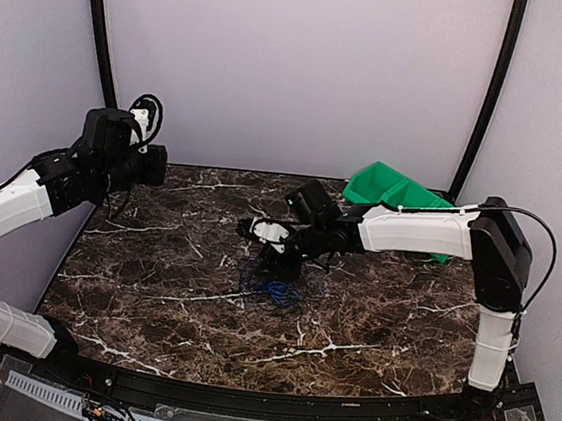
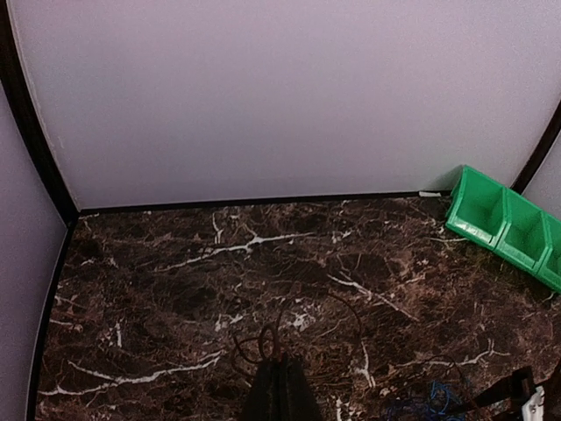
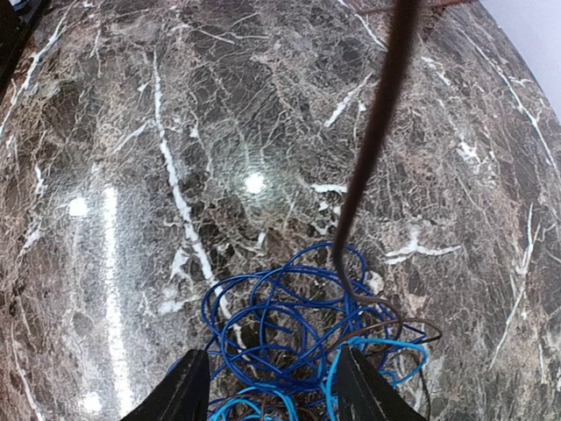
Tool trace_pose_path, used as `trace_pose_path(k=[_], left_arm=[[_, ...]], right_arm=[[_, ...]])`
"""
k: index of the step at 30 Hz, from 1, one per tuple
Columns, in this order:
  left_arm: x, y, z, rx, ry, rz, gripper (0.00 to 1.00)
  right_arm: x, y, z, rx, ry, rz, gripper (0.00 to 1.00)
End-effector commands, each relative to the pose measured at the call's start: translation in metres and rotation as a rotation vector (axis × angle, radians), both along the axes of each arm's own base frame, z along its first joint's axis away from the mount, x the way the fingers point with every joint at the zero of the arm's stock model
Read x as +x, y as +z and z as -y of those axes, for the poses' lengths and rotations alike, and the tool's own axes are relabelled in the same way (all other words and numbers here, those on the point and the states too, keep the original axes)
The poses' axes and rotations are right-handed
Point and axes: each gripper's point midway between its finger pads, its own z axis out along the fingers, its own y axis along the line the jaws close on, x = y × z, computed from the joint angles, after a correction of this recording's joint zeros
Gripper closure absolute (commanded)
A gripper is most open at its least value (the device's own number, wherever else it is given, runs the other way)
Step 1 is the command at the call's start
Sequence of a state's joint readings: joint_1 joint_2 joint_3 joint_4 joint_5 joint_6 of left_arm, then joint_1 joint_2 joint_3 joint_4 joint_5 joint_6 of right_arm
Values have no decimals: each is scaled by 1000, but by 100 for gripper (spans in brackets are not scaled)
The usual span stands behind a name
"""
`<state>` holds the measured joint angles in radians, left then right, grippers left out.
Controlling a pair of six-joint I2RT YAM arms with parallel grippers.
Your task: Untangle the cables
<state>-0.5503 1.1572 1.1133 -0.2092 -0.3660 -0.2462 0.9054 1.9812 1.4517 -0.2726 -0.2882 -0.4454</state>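
**Right gripper spread over the cable clump, left gripper shut and raised**

The dark marble table [image 1: 151, 297] fills the scene, with pale walls behind it. The 2 arms reach over it. The left arm [image 1: 10, 207] is lifted high at the far left. The right arm [image 1: 420, 230] stretches from the right edge toward the middle. A green bin [image 1: 394, 190] with compartments sits at the far right corner, well apart from the clump.

The right gripper [image 3: 272, 355] hangs just above the table's centre with its 2 fingers [image 3: 184, 390] spread apart, one on each side of the clump and clamping nothing. The left gripper [image 2: 279, 367] is fully closed. A thin dark loop [image 2: 263, 340] shows right at its tips, but I cannot tell whether it is pinched there.

The cables [image 3: 280, 324] lie on the table near its middle, directly under the right gripper. They are mostly bright blue coils mixed with a few darker wires. 1 dark wire [image 3: 372, 149] rises out of the clump and runs up past the right wrist camera, out of focus.
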Motion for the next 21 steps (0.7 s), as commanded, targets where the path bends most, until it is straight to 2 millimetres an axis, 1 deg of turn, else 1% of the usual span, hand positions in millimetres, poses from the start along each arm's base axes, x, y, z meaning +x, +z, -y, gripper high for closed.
trace_pose_path(k=[1, 3, 4, 6, 8, 10, 12, 13, 14, 15, 16, 17, 18, 19, 20, 21], left_arm=[[-12, -42, -26, 0, 88, -97, 100], [-17, -67, -31, -2, 92, -152, 100], [-18, -73, -30, -18, 88, -168, 100], [-21, -85, -34, -26, 95, -201, 100], [-23, -96, -38, -21, 110, -235, 100], [-24, -102, -42, -17, 129, -254, 100], [-25, -104, -46, -17, 148, -257, 100], [-25, -104, -48, -19, 154, -256, 100], [-25, -103, -49, -24, 161, -254, 95], [-26, -101, -49, -27, 161, -255, 80], [-26, -99, -49, -32, 158, -254, 72], [-27, -96, -45, -40, 131, -254, 56], [-27, -92, -41, -46, 103, -245, 51], [-28, -88, -29, -61, 33, -235, 42], [-29, -83, -23, -76, -3, -223, 38], [-31, -80, -11, -107, -70, -213, 32]], right_arm=[[-6, 16, -3, 23, 52, -13, 51], [-6, 18, -6, 35, 57, -20, 51], [-5, 18, -8, 34, 60, -23, 51], [5, 15, -10, 19, 30, 2, 51], [22, -2, -7, -60, -21, 55, 50], [43, -23, -3, -178, -81, 103, 50], [52, -40, 1, -266, -96, 110, 51], [56, -44, 2, -285, -104, 118, 51], [57, -47, 2, -287, -108, 121, 51], [57, -48, 2, -284, -110, 123, 51], [56, -49, 2, -280, -109, 126, 51], [56, -49, 3, -277, -109, 129, 51], [56, -49, 3, -275, -109, 129, 50], [55, -49, 2, -274, -107, 129, 50], [54, -49, 2, -274, -104, 128, 51], [54, -49, 2, -275, -101, 125, 50]])
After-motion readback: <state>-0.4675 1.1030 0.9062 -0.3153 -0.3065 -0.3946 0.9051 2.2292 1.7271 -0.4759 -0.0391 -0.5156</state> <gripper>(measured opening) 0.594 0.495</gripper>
